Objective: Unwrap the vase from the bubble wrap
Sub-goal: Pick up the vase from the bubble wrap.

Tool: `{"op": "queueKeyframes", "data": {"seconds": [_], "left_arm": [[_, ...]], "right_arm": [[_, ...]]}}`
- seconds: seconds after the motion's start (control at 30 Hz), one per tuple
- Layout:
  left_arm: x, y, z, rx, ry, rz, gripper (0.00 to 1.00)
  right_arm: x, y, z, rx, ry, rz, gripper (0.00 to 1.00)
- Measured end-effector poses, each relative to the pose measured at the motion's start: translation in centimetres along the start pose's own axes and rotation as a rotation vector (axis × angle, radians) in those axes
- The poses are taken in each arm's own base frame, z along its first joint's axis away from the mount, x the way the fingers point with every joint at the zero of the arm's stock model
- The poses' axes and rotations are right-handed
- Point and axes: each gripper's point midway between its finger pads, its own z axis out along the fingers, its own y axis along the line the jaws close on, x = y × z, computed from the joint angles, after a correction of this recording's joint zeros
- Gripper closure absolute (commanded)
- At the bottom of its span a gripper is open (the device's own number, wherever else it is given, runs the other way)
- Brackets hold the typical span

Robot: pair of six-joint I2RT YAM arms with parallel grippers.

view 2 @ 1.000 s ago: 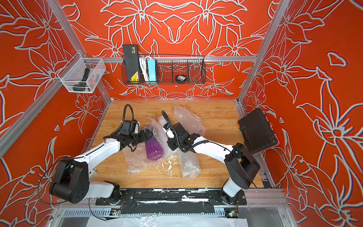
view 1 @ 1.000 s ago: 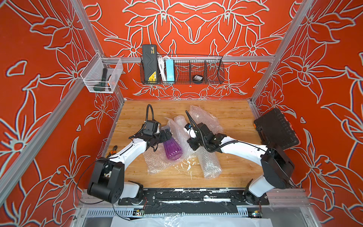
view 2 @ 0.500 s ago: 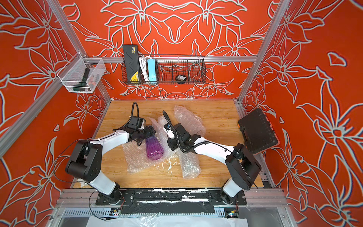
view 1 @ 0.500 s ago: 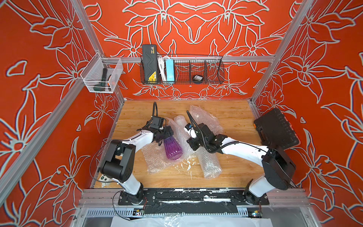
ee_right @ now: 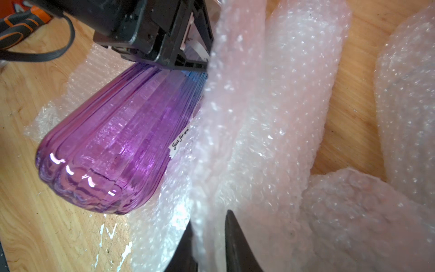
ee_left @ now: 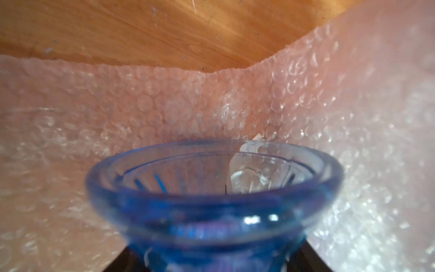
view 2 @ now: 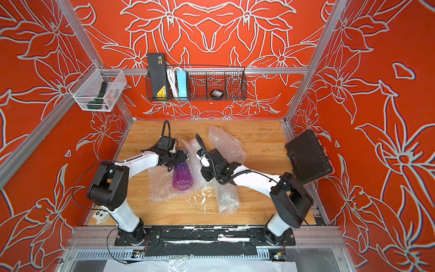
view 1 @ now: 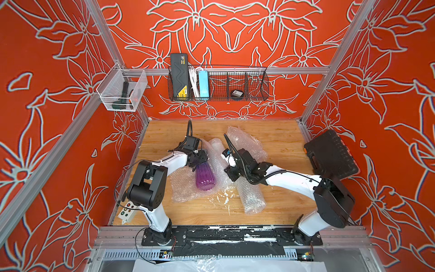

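Vase [view 1: 205, 177]: purple ribbed glass, laid on its side near the middle of the table [view 1: 280, 141], base turned to 6 o'clock, mouth to 12 o'clock.
Bubble wrap [view 1: 184, 192]: spread under the vase and raised in a fold along its 3 o'clock side.
Rolled sheet [view 1: 251, 199]: laid at the vase's 4 o'clock.
Crumpled sheet [view 1: 247, 143]: laid at its 1 o'clock.
Left gripper [view 1: 199, 161]: jaws set either side of the vase's neck; whether it is pressed cannot be told.
Right gripper [ee_right: 209, 245]: jaws narrow, the bubble wrap fold pinched between them.

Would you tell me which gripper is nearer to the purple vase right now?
Left. The left gripper straddles the neck of the purple vase; the right gripper sits beside the vase, apart from it, with bubble wrap in its jaws.
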Motion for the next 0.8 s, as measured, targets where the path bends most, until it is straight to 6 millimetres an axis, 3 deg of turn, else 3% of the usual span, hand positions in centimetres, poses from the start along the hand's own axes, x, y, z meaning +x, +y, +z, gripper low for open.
{"op": "queueKeyframes", "data": {"seconds": [0.07,0.37,0.6,0.8], "left_arm": [[0.0,0.0,0.0,0.001,0.0,0.002,0.68],[0.7,0.0,-1.0,0.015,-0.003,0.033,0.83],[-0.6,-1.7,-5.4,-0.007,-0.078,0.152,1.0],[-2.8,-3.5,-9.9,0.007,-0.213,0.225,1.0]], "right_arm": [[-0.1,0.0,0.0,0.0,-0.003,0.0,0.78],[0.3,-0.2,0.0,0.004,0.001,0.004,0.78],[0.0,-0.2,-0.2,0.005,-0.009,0.005,0.78],[0.1,-0.3,-0.2,0.005,-0.008,0.006,0.79]]}}
